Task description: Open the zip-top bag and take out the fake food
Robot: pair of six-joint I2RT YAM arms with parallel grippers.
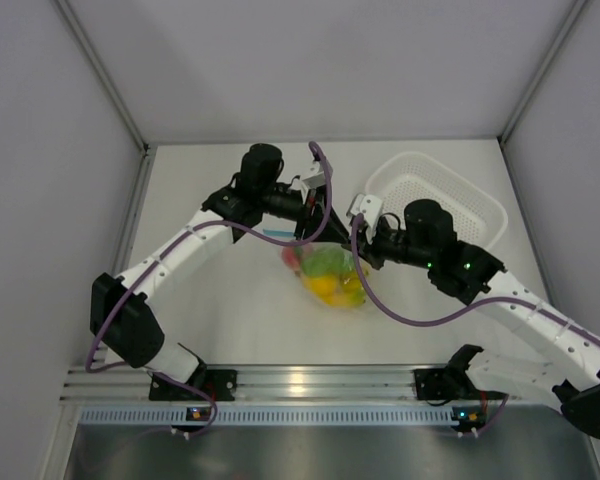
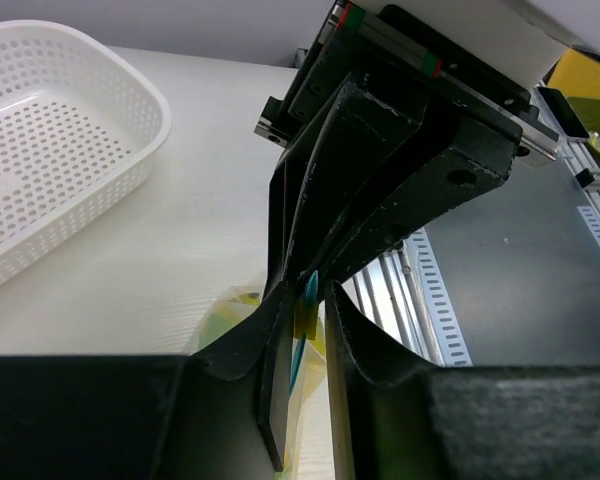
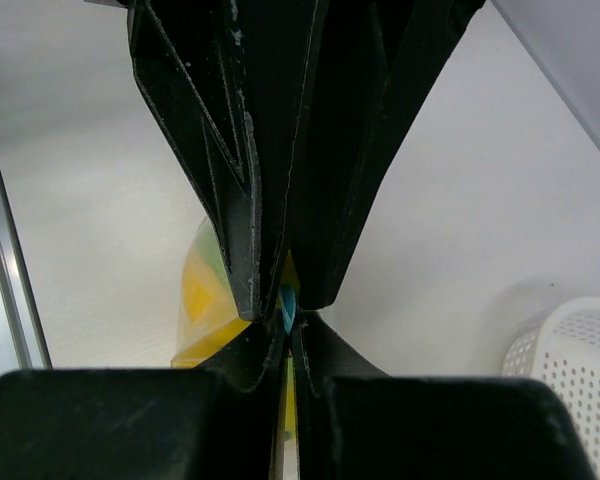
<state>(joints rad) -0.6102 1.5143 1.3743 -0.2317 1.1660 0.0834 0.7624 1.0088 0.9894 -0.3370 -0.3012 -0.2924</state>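
Note:
The zip-top bag (image 1: 325, 270) hangs just over the table's middle, bulging with the fake food (image 1: 328, 282): yellow, green and pink pieces. My left gripper (image 1: 312, 232) and right gripper (image 1: 350, 243) meet tip to tip over its mouth. In the left wrist view my left gripper (image 2: 307, 295) is still slightly open around the film and the blue zip strip (image 2: 309, 288). In the right wrist view my right gripper (image 3: 288, 325) is shut tight on the same blue strip (image 3: 288, 302). Yellow and green fruit (image 3: 205, 295) shows through the film below. The mouth itself is hidden between the fingers.
A white perforated basket (image 1: 480, 200) stands at the back right, with nothing in it; it also shows in the left wrist view (image 2: 70, 150) and the right wrist view (image 3: 570, 370). An aluminium rail (image 1: 310, 383) runs along the near edge. Grey walls enclose three sides.

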